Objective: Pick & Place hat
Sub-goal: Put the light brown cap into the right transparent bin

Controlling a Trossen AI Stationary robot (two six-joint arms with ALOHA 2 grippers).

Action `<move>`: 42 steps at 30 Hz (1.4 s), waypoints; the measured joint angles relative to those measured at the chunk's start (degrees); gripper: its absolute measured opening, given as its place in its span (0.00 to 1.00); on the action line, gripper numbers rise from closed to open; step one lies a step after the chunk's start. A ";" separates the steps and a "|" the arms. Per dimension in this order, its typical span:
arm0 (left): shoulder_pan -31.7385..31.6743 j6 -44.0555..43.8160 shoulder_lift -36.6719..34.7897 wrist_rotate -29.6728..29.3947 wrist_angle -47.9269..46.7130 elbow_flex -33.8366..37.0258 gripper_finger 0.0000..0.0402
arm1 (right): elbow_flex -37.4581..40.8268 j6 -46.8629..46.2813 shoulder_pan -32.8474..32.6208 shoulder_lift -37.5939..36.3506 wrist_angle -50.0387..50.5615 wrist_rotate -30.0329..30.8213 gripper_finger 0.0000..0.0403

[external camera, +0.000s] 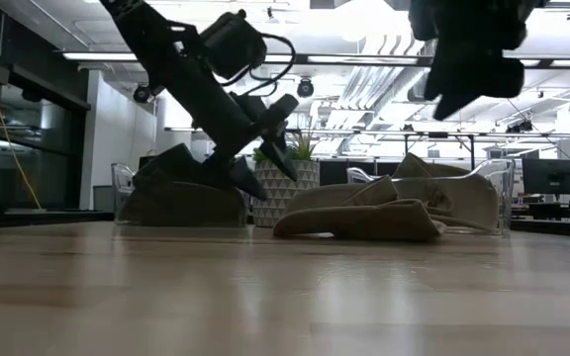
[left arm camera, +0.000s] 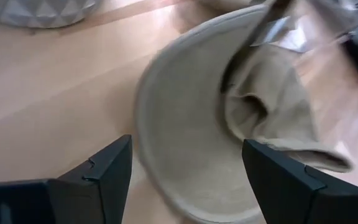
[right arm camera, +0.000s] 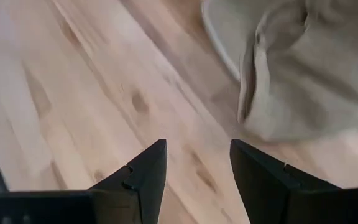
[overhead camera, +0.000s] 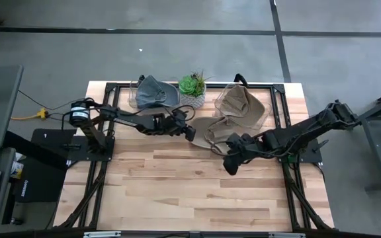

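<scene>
Hovering wide above the tan hat point(overhead camera: 218, 127), left pincer point(overhead camera: 189, 132) holds nothing; any label seems unreadable.

The tan hat point(overhead camera: 211, 129) is a soft cloth hat with a curved bill on one side. It lies on the wooden worktop point(overhead camera: 177, 185), near the far middle, and its crown is crumpled and folded to one side. A second tan hat point(overhead camera: 241, 106) sits bunched in a clear container point(overhead camera: 267, 114) just behind it. A grey hat point(overhead camera: 155, 91) rests in another clear container point(overhead camera: 135, 94) at the far left, also folded and leaning.
</scene>
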State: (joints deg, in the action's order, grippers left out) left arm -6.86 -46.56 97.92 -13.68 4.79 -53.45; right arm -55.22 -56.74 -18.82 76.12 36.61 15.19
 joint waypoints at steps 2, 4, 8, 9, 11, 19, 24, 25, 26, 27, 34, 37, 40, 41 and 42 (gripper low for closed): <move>-0.81 -0.13 0.05 0.02 -0.36 0.00 0.66 | 0.00 -0.24 -0.33 0.00 1.01 -1.81 0.43; -1.92 -0.07 0.01 0.05 -0.02 0.00 0.66 | 0.00 -0.23 -1.01 0.00 1.04 -2.25 0.43; -4.74 0.28 0.01 3.20 0.77 0.00 0.66 | 0.00 -0.99 -2.40 0.00 1.05 -2.80 0.43; -5.45 0.27 0.37 4.99 1.70 0.00 0.66 | 0.00 -1.17 -2.75 0.00 1.06 -3.42 0.43; -6.70 0.28 1.67 7.84 3.74 -0.11 0.66 | 0.00 -1.30 -3.43 0.00 1.06 -4.63 0.43; -8.67 1.69 3.53 9.30 3.65 0.20 0.66 | 0.00 -3.44 -6.04 -0.02 1.43 -4.18 0.43; -8.63 5.35 3.20 10.96 5.80 -0.09 0.66 | 0.00 -3.88 -6.79 -0.02 1.26 -3.59 0.43; -8.52 5.74 3.29 10.77 5.77 -0.01 0.66 | 0.00 -3.90 -6.85 -0.02 1.30 -3.53 0.43; -8.52 5.91 3.31 10.34 5.79 0.04 0.66 | 0.00 -4.12 -6.85 -0.02 1.35 -3.51 0.43; -8.52 6.06 3.29 10.28 6.24 0.04 0.66 | 0.00 -4.24 -6.85 -0.02 1.31 -3.48 0.43; -8.56 7.71 3.31 11.27 8.78 0.04 0.66 | 0.00 -4.25 -6.85 -0.02 1.32 -3.33 0.43; -8.54 7.40 3.73 9.82 8.95 -0.01 0.66 | 0.00 -4.27 -6.85 -0.02 1.32 -3.33 0.43; -8.56 7.10 6.56 9.96 7.49 -1.33 0.66 | 0.00 -4.30 -6.83 -0.02 1.32 -3.33 0.43; -8.56 6.84 6.69 9.93 5.62 -1.54 0.66 | 0.00 -4.39 -6.83 -0.02 1.35 -3.33 0.43; -8.56 6.82 7.17 9.93 4.82 -2.58 0.66 | 0.00 -4.62 -6.83 -0.02 1.35 -3.31 0.43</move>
State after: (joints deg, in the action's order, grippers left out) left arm -15.42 -39.75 105.09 -3.75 9.61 -56.03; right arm -55.22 -61.36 -25.65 76.09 37.95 11.88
